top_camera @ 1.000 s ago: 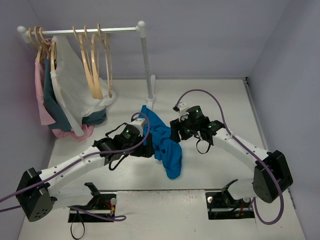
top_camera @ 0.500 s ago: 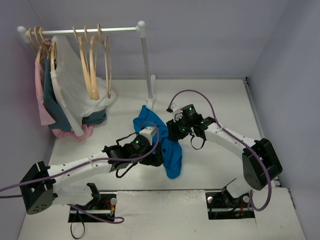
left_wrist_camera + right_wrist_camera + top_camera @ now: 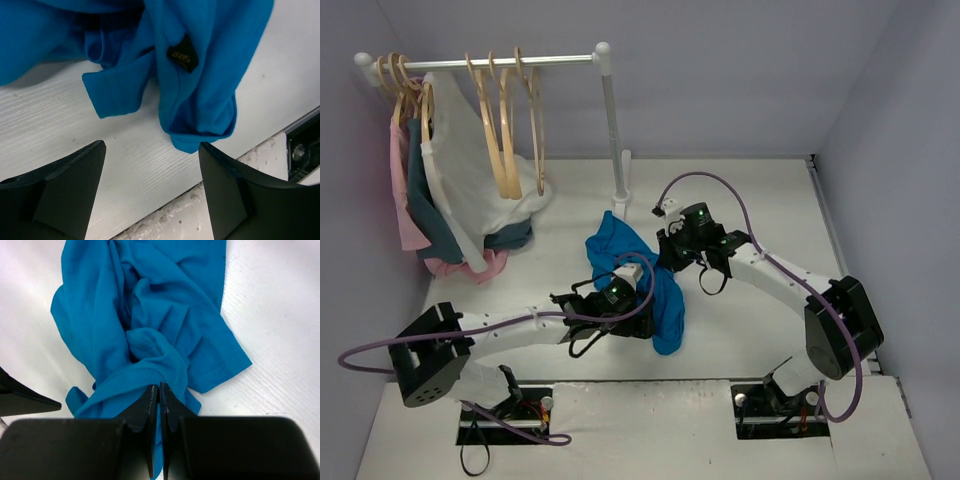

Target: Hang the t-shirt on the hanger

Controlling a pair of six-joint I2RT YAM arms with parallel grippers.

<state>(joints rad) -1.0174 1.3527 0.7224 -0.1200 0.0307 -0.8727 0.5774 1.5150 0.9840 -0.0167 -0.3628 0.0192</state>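
Note:
The blue t-shirt [image 3: 616, 248] lies crumpled on the table between my two arms, and its lower end [image 3: 667, 322] reaches toward the near edge. My right gripper [image 3: 665, 262] is shut on a rolled fold of the t-shirt [image 3: 150, 330], with its fingertips [image 3: 160, 386] pinching the ribbed edge. My left gripper [image 3: 642, 315] is open just short of the cloth. Bare table shows between its fingers [image 3: 75, 170]. The t-shirt's dark label [image 3: 182, 55] shows in the left wrist view. An empty wooden hanger [image 3: 503, 125] hangs on the rail at the back left.
The clothes rail [image 3: 500, 62] stands on a white post [image 3: 613, 130]. It carries several wooden hangers and a white garment [image 3: 470, 170], a teal one [image 3: 423, 205] and a pink one [image 3: 405, 190]. The table's near seam [image 3: 295, 130] runs close to my left gripper.
My right gripper has closed onto the t-shirt's fold. My left arm has slid to the right along the shirt's near side and stayed open. The shirt has bunched up a little.

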